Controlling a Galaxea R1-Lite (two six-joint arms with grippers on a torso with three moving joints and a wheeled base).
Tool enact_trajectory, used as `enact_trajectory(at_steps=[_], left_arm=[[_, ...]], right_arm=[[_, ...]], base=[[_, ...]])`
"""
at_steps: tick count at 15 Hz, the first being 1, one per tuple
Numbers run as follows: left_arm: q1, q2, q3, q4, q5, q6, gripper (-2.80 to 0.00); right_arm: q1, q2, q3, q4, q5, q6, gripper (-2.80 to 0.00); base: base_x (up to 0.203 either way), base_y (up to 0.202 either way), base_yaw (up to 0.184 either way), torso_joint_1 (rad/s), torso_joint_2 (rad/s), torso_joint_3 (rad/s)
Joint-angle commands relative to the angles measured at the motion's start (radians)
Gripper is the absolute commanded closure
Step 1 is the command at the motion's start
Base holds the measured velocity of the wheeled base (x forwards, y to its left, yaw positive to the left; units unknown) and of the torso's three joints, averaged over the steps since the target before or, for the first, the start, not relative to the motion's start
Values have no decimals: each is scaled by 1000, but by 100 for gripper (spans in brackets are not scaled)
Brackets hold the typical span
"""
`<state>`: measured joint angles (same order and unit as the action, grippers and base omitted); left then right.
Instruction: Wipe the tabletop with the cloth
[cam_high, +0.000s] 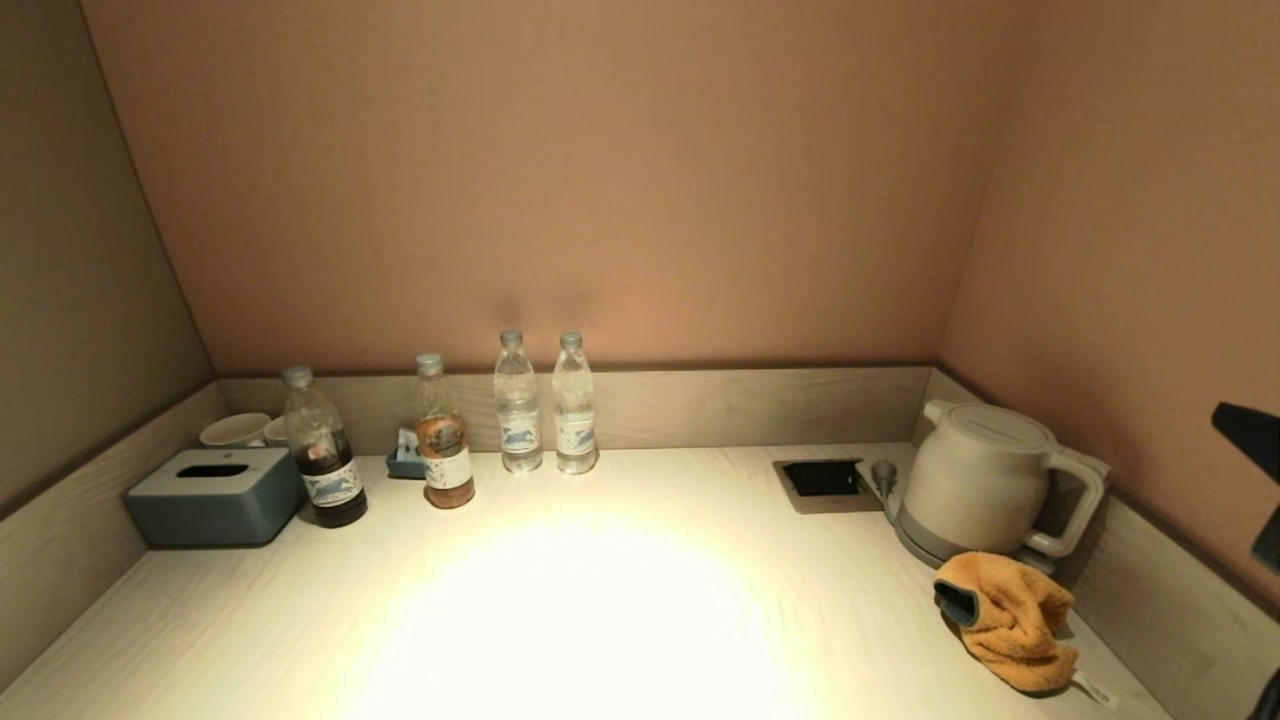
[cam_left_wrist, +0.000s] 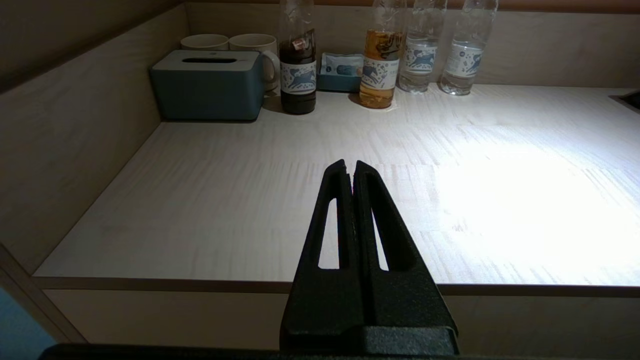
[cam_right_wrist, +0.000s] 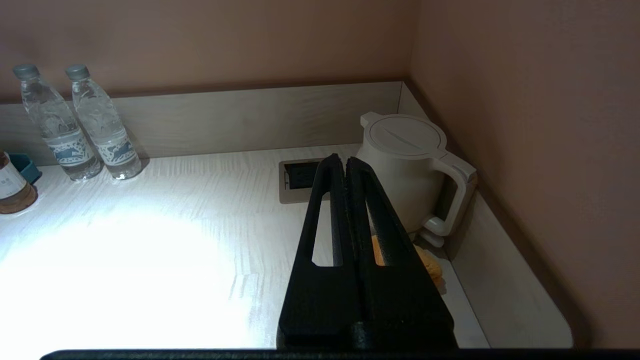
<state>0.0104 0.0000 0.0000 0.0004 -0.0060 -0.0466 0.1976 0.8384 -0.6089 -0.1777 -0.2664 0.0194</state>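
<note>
An orange cloth lies crumpled on the pale wooden tabletop at the front right, just before the white kettle. In the right wrist view the cloth peeks out from behind my right gripper, which is shut and empty, held above and short of the cloth. Only a dark part of the right arm shows at the head view's right edge. My left gripper is shut and empty, hanging over the table's front left edge.
Along the back stand a blue tissue box, two mugs, a dark-drink bottle, a tea bottle, two water bottles and a small blue tray. A recessed socket sits left of the kettle. Walls close three sides.
</note>
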Motion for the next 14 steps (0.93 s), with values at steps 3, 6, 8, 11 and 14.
enact_trajectory(at_steps=[3,6,8,11,14], left_arm=[[0,2,0,0,0,-1,0],[0,2,0,0,0,-1,0],[2,2,0,0,0,-1,0],[0,2,0,0,0,-1,0],[0,2,0,0,0,-1,0]], right_arm=[[-6,-161,3,95,-71,-33,0],[-41,-313,13,163,-101,-90,0],[-101,-403,17,222,-109,-140,0],[-127,-462,26,269,-109,-153,0],[-161,-558,71,307,-108,-154,0]], base=[[0,0,0,0,0,0],[0,0,0,0,0,0],[0,0,0,0,0,0],[0,0,0,0,0,0],[0,0,0,0,0,0]])
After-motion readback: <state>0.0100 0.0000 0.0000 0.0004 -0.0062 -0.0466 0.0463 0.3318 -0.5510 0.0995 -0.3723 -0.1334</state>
